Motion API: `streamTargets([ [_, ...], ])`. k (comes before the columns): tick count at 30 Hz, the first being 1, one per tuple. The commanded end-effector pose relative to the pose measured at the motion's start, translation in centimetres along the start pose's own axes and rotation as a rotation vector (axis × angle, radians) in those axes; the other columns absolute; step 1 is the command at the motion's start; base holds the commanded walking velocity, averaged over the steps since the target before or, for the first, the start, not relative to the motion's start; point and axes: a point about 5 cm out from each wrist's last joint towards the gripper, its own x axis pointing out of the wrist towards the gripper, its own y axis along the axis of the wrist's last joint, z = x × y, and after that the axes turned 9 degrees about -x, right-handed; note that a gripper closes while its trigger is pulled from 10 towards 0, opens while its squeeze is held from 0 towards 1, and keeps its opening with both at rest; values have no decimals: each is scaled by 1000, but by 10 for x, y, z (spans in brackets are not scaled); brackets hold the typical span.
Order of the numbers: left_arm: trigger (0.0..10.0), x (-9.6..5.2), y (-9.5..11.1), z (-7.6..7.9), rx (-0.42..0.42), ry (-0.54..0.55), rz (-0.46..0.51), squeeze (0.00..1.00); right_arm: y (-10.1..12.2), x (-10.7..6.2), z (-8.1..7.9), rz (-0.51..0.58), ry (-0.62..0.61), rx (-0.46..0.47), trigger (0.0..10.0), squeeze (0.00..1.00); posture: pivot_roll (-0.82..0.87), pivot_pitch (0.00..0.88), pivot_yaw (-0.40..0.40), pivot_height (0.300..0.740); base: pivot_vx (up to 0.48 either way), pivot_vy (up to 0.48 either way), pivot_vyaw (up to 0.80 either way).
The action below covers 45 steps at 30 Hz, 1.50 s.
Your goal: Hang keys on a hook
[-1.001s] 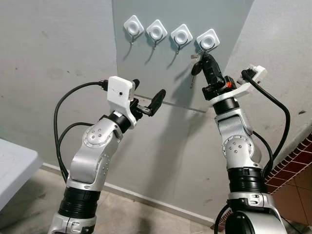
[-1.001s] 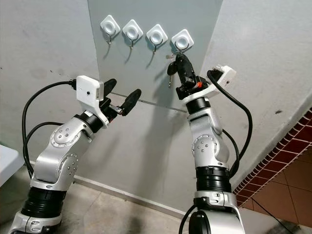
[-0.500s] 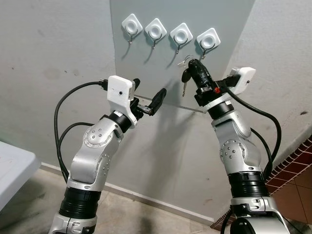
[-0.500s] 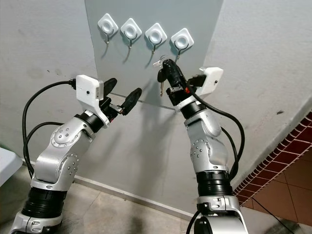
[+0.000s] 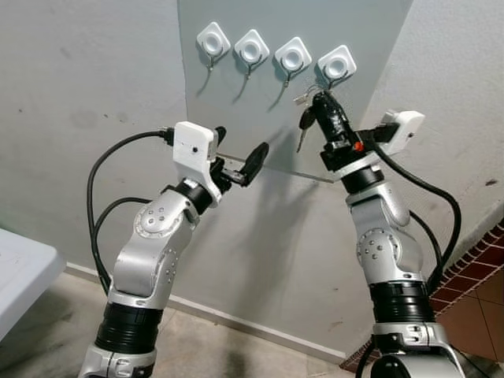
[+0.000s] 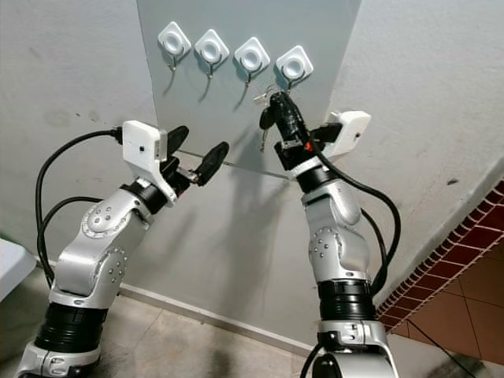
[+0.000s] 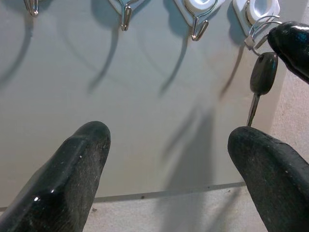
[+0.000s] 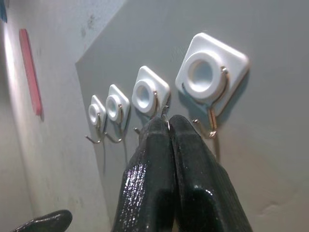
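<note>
Keys (image 5: 304,118): black-headed key, silver blade hanging from a wire ring.
Your right gripper (image 5: 320,101) pinches them just below the rightmost hook (image 5: 336,66); your left gripper (image 5: 239,154) is spread, holding nothing.

Bare panel (image 5: 236,118) below hooks (image 5: 293,57)

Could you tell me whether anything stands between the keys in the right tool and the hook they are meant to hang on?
Nothing visible does: the right tool holds the keys just below the rightmost hook.

Home entryway: wall hooks (image 5: 292,57), tiled floor (image 5: 472,315).
</note>
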Motion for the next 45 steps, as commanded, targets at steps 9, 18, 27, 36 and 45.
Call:
streamTargets([
  [9, 10000, 0, 4, 1, 5, -7, 6, 0, 16, 7, 7, 68, -36, 19, 10000, 0, 7, 0, -51, 740, 0, 0, 0],
  [18, 10000, -1, 4, 1, 5, -4, 6, 0, 14, 7, 16, 71, -115, 157, 10000, 0, 14, 0, -54, 740, 0, 0, 0],
  [27, 10000, -1, 5, 1, 5, 1, 9, 0, 2, 1, 20, 29, -161, 318, 10000, 0, 14, 0, -54, 740, 0, 0, 0],
  [36, 10000, -2, 6, 1, 5, 2, 9, 0, -9, -7, 15, -5, -163, 366, 10000, 1000, 14, 0, -53, 740, 0, 0, 0],
  [45, 10000, -3, 4, -1, 14, 19, 10, 0, -11, -16, 10, -26, -149, 157, 10000, 1000, 14, 0, -51, 740, 0, 0, 0],
])
